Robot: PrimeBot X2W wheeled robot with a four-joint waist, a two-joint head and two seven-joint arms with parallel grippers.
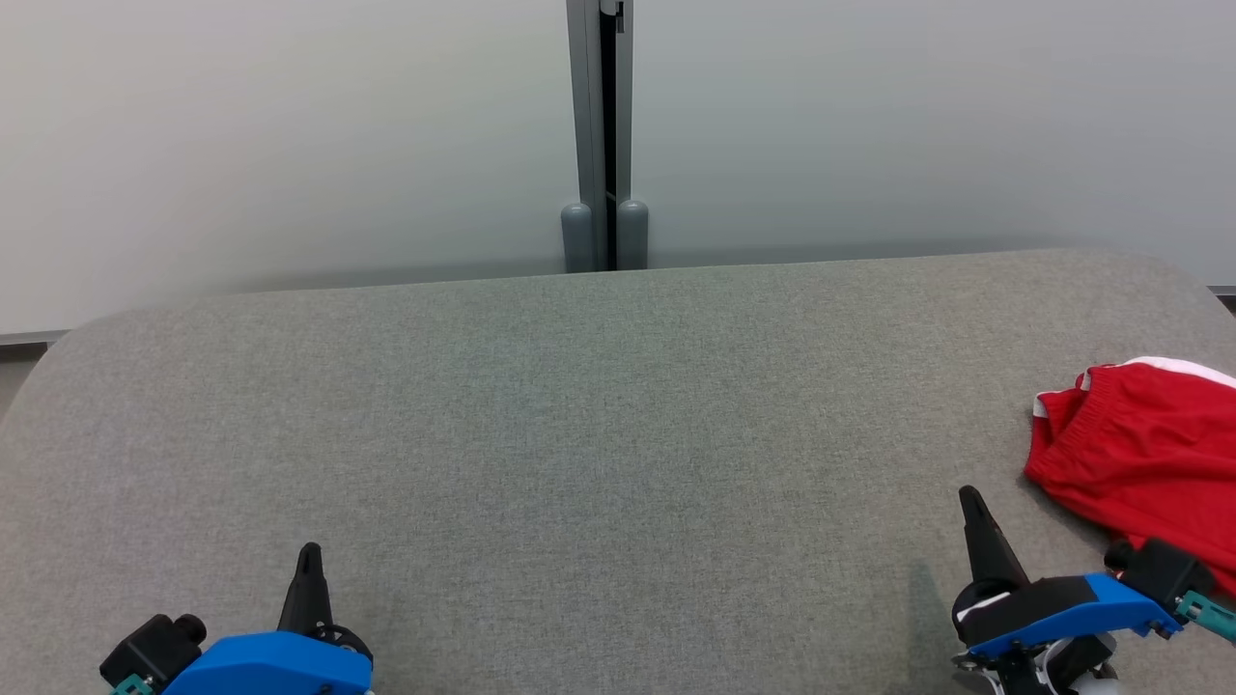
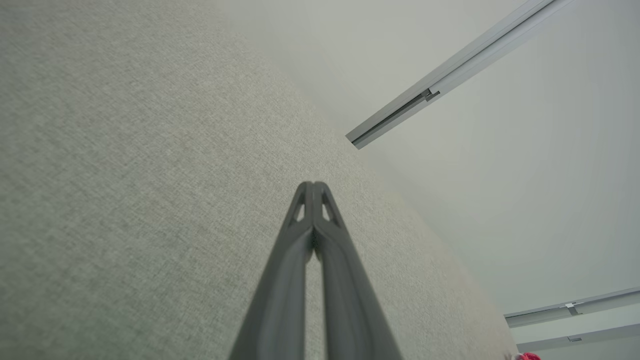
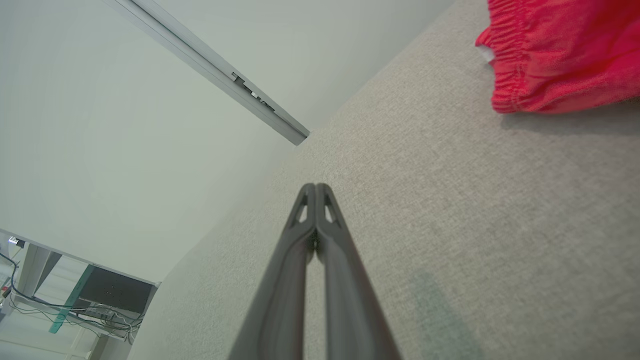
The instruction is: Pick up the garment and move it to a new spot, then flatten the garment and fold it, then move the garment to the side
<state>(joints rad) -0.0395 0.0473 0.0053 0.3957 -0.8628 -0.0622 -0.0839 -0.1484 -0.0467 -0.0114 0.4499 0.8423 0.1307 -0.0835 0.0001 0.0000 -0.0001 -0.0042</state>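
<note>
Nearest, at the lower left, the left gripper [image 1: 309,558] hangs low over a grey fabric-covered table [image 1: 618,434]. Its two dark fingers are pressed together into a single point and hold nothing. At the lower right, the right gripper [image 1: 970,502] looks much the same: fingers closed tip to tip, empty, and leaning slightly to the left. Each has a blue housing behind its fingers. Both wrist views confirm this, with the paired fingers meeting at the tips above bare grey cloth.

The garment [image 1: 1144,449] lies rumpled on the table at its far right, partly cut off by the picture's edge. It is bright red, with a gathered elastic waistband and a strip of white along its far side. It sits just to the right of the right gripper and a little farther away, and the fingers do not touch it. In the right wrist view it casts a soft shadow on the cloth.

Beyond the table's rounded far edge, pale wall panels [image 1: 290,125] meet at a grey upright post [image 1: 603,135].
</note>
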